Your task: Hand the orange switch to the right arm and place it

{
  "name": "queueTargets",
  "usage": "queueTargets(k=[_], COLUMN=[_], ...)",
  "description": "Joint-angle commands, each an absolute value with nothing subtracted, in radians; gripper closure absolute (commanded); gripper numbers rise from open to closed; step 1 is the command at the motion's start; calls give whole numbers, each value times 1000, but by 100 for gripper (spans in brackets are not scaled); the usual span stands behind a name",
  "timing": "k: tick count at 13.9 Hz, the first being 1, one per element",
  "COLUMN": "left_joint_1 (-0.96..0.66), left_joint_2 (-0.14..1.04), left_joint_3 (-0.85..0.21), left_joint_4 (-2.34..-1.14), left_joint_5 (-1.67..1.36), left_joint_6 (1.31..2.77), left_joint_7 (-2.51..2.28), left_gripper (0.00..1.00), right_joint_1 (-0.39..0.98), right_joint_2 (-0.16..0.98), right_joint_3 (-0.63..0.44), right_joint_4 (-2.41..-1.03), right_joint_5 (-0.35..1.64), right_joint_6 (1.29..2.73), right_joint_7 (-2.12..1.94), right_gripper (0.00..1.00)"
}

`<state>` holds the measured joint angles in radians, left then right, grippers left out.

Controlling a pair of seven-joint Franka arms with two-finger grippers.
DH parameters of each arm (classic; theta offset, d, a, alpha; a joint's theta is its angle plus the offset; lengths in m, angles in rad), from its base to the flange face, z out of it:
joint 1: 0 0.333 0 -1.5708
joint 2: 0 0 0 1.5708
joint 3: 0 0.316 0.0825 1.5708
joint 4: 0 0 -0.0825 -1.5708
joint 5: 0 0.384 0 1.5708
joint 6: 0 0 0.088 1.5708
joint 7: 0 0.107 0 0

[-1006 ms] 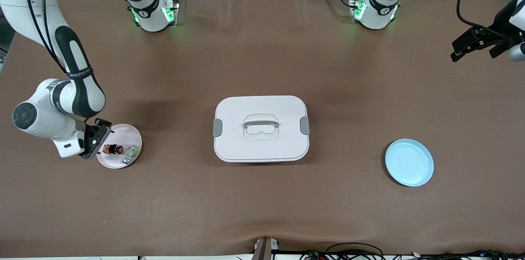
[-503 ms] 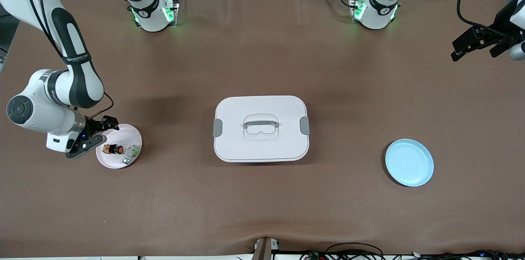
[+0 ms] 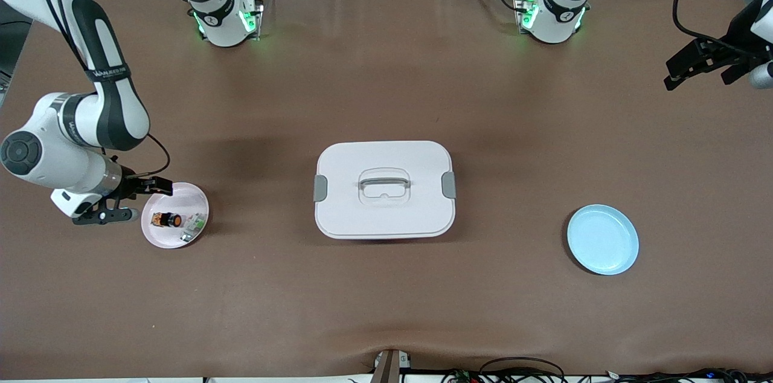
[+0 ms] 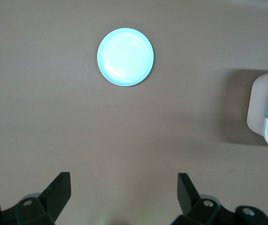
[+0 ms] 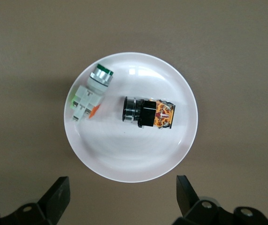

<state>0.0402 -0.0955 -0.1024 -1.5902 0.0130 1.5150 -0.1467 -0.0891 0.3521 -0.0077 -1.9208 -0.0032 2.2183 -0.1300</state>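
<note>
Orange switch point(image 3: 166, 220) lies in pink plate point(image 3: 181, 241) beside green-and-white part point(image 3: 194, 224), right gripper point(image 3: 130, 200) at plate's 9 o'clock rim with jaws spread, left gripper point(image 3: 694, 67) waiting over the worktop's point(image 3: 386, 310) left-arm end with jaws spread.

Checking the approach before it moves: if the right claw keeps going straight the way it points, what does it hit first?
Probably the pink plate: the open right claw faces straight down at its rim, short of the orange switch and green part on it. Depth is unclear.
</note>
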Motion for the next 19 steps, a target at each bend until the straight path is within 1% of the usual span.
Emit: queueTargets(k=[1, 6, 7, 8, 11, 12, 17, 19], left_joint_1=[38, 37, 37, 37, 37, 37, 37, 37], left_joint_2=[-109, -109, -110, -110, -110, -112, -112, -112], left_joint_3=[-100, -100, -100, -100, -100, -100, -100, -100], left_joint_4=[-1586, -1586, -1586, -1588, -1586, -1586, -1586, -1588], left_joint_5=[0, 0, 0, 0, 0, 0, 0, 0], left_joint_6=[1500, 1500, 1500, 1500, 1500, 1499, 1500, 1499], left_joint_7=[-129, -127, -127, -127, -127, -127, -127, -129], left_gripper=[0, 0, 0, 0, 0, 0, 0, 0], right_joint_1=[-104, -120, -121, -121, -118, -109, -100, -100], right_joint_2=[281, 161, 137, 118, 120, 120, 77, 31], right_joint_3=[6, 5, 6, 5, 2, 3, 3, 2], right_joint_4=[-1941, -1937, -1927, -1884, -1709, -1675, -1595, -1594], right_joint_5=[-25, -25, -25, -25, -15, -15, -12, -12], right_joint_6=[2206, 2180, 2125, 2062, 1877, 1823, 1697, 1665], right_joint_7=[-49, 34, 34, 35, 28, 31, 40, 38], right_gripper=[0, 0, 0, 0, 0, 0, 0, 0])
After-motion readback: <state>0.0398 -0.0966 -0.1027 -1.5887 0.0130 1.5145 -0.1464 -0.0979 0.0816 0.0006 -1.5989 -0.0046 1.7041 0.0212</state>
